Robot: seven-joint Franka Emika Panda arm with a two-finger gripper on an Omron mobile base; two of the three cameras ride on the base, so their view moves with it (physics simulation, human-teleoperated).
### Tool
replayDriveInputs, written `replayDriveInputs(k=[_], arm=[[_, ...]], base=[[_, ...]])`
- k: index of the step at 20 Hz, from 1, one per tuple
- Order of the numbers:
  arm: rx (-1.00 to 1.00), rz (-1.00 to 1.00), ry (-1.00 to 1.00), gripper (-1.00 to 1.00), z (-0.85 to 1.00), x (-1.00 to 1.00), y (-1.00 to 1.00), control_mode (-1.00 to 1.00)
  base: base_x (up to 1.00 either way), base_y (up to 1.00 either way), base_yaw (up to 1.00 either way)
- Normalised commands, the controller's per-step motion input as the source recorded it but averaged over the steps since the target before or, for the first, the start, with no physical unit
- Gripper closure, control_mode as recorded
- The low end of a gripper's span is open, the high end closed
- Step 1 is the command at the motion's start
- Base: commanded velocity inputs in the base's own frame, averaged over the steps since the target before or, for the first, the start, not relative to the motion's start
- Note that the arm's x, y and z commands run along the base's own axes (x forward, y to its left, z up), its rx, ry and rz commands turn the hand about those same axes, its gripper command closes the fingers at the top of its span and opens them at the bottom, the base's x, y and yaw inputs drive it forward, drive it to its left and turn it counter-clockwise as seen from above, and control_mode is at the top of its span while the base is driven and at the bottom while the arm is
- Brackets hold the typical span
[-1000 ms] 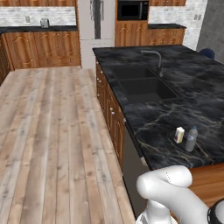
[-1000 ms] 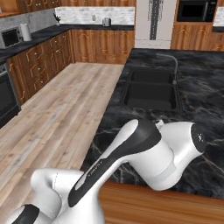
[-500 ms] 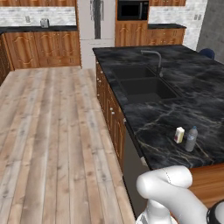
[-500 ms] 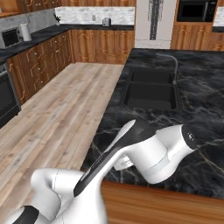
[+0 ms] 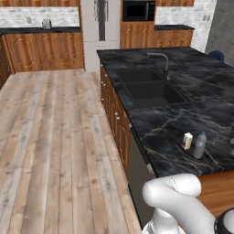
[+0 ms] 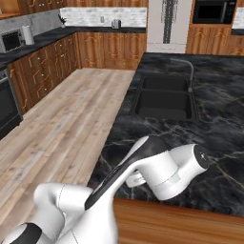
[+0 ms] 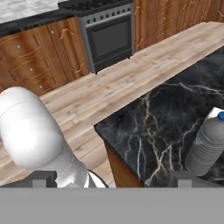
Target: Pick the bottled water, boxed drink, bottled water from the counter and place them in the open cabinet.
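Arm (image 6: 162,167) lower; one bottled water (image 5: 199,145), one boxed drink (image 5: 187,140)

So the arm (image 6: 157,167) has dipped a little lower over the bench (image 6: 219,128) over the last second, and its big white elbow is about where it was. The bottle and carton didn't budge.

A greyish clear bottle (image 5: 199,145) with a blue cap is seen upright on the black marble table (image 5: 173,132), near its front edge. A small cream carton (image 5: 187,140), shorter, is set upright just beside it at 10 o'clock.
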Motion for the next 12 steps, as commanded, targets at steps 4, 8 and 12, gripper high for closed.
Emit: replayDriveInputs(k=[4,8,12], arm=[[0.02,-0.07,0.02,-1.00,-0.17,0.37,-0.11,-1.00],[0.06,-0.02,0.00,-1.00,-0.24,0.17,-0.12,-1.00],[0.01,0.01,0.00,-1.00,-0.36,0.20,-0.04,-1.00]], base=[[0.00,0.00,0.00],[0.00,0.00,0.00],[0.00,0.00,0.00]])
